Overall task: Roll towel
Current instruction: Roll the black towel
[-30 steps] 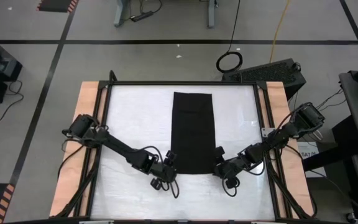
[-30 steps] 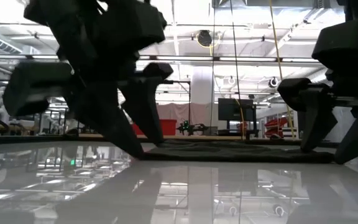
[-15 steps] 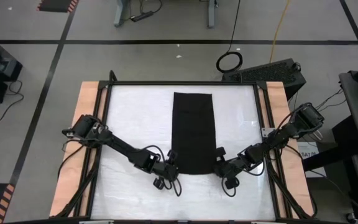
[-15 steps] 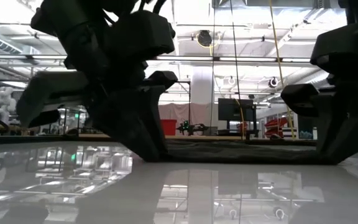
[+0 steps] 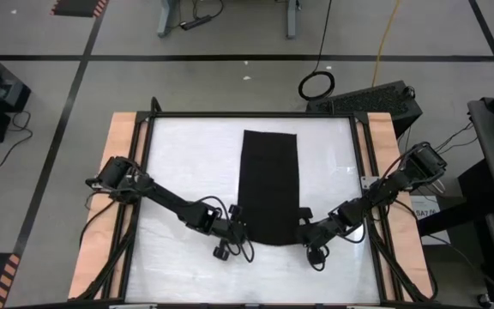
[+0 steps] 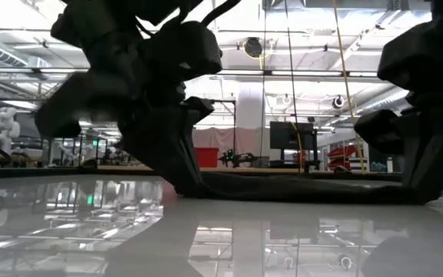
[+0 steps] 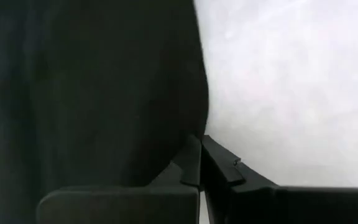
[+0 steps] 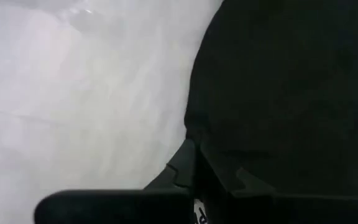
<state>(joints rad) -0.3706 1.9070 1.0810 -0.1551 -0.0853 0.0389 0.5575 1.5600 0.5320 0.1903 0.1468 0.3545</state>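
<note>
High view: left gripper (image 5: pixel 240 227) and right gripper (image 5: pixel 302 227) pinch the towel (image 5: pixel 270 184)'s near corners; bare table (image 5: pixel 187 163) flanks it.

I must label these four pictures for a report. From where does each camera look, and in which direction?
High: above the table, facing straight down; both arms, left gripper and right gripper at the towel.
Low: at tabletop height, facing across into the room; both grippers pinching the towel's near edge.
Left wrist: on that arm, past its shut fingers.
Right wrist: likewise, fingers shut.
All four views share the towel.
</note>
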